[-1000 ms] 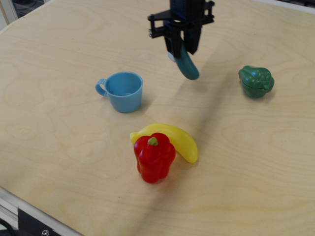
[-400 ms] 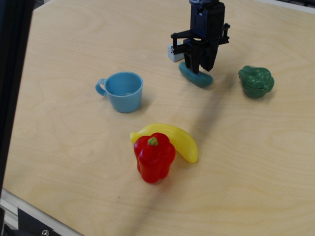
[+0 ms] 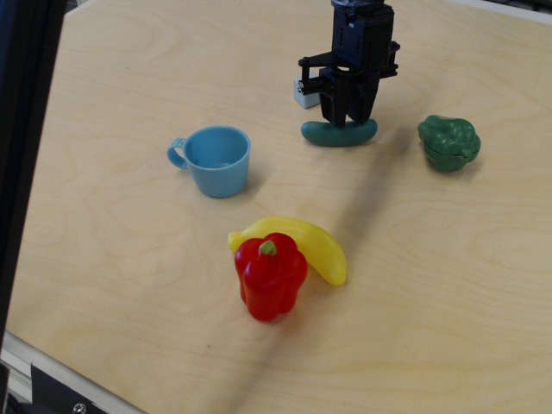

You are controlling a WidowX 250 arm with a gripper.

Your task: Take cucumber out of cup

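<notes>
The dark green cucumber point(image 3: 339, 133) lies flat on the wooden table, well to the right of the light blue cup point(image 3: 217, 160). The cup stands upright with its handle to the left and looks empty. My black gripper point(image 3: 347, 117) hangs straight down just above the middle of the cucumber. Its fingers are spread apart and do not hold the cucumber.
A pale blue-grey cube point(image 3: 302, 92) sits just left of the gripper. A green bell pepper point(image 3: 448, 142) is to the right. A yellow banana point(image 3: 304, 246) and a red bell pepper point(image 3: 270, 276) lie in front. A dark bar point(image 3: 26, 129) covers the left edge.
The gripper carried the cucumber right and down to the table, then let it go. The cucumber now lies flat instead of hanging tilted between the fingers.
</notes>
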